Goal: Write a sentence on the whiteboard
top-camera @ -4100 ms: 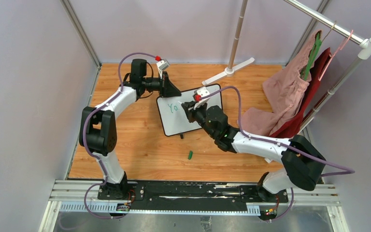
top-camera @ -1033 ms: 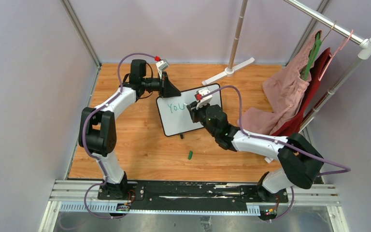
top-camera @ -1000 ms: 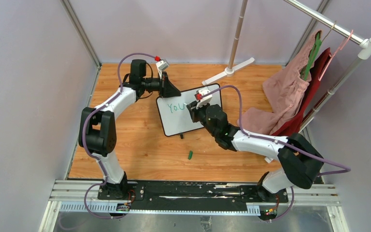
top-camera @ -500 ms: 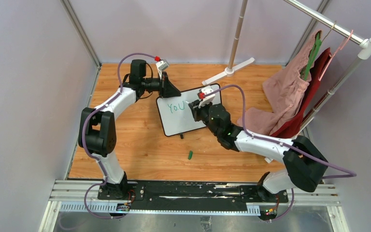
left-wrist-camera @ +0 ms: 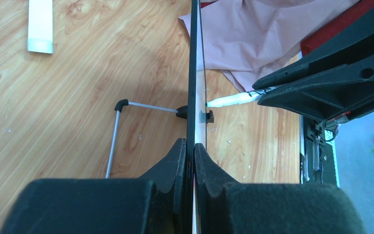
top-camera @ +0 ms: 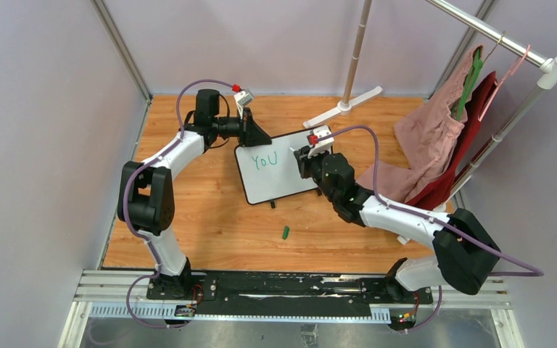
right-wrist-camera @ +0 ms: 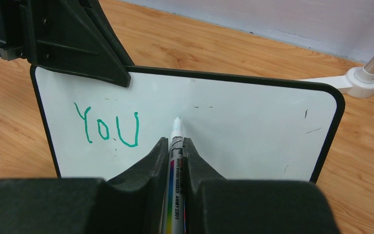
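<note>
Kim: Wooden tabletop (top-camera: 210, 217), grey booth walls (top-camera: 43, 145), clothes rail (top-camera: 493, 32) at 2 o'clock. Where's the whiteboard (top-camera: 275, 165)?

Raj: Mid-table, standing on its lower edge, tilted back, face toward the arm bases. Long axis runs roughly 9 to 3 in the top view. At its 10 o'clock corner the left gripper (left-wrist-camera: 190, 144) is clamped on the edge, jaws pinching the panel.

Kim: Other side?

Raj: There the right gripper (right-wrist-camera: 175, 146) is clenched on a marker (right-wrist-camera: 174, 168), barrel along the fingers, tip at 10 o'clock from the jaws, aimed square at the board face. Right arm is nearer the blank area, so it writes.

Kim: Contact?

Raj: Tip sits at the face or just off it (the edge-on left wrist view is too tight to call).

Kim: And the sentence (right-wrist-camera: 108, 129)?

Raj: Green "YOU", capitals, upper left of the board, at 8 to 9 o'clock from the tip. Rest is bare white with a few faint dark flecks. My read: the next word starts at the tip and runs toward 3 o'clock, along the long axis. Early in the job.
</note>
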### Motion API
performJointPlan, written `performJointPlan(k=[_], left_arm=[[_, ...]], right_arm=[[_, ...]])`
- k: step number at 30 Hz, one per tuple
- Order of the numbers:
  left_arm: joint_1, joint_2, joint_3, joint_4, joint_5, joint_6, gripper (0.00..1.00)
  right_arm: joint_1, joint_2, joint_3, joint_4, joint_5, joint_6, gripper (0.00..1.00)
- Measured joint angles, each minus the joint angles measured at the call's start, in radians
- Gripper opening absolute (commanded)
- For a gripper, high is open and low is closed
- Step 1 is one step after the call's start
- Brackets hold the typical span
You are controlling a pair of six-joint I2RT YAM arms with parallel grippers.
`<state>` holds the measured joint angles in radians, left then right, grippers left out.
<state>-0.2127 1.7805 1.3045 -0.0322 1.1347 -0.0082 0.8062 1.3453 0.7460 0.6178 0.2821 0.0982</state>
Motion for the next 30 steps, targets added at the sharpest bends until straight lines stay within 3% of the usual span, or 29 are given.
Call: performJointPlan(k=[30], left_arm=[[0.0,-0.004,-0.005,0.005,-0.008,-0.014,0.0]], right_arm=[[-0.006,0.047,0.023,-0.013,-0.056,0.018,0.0]])
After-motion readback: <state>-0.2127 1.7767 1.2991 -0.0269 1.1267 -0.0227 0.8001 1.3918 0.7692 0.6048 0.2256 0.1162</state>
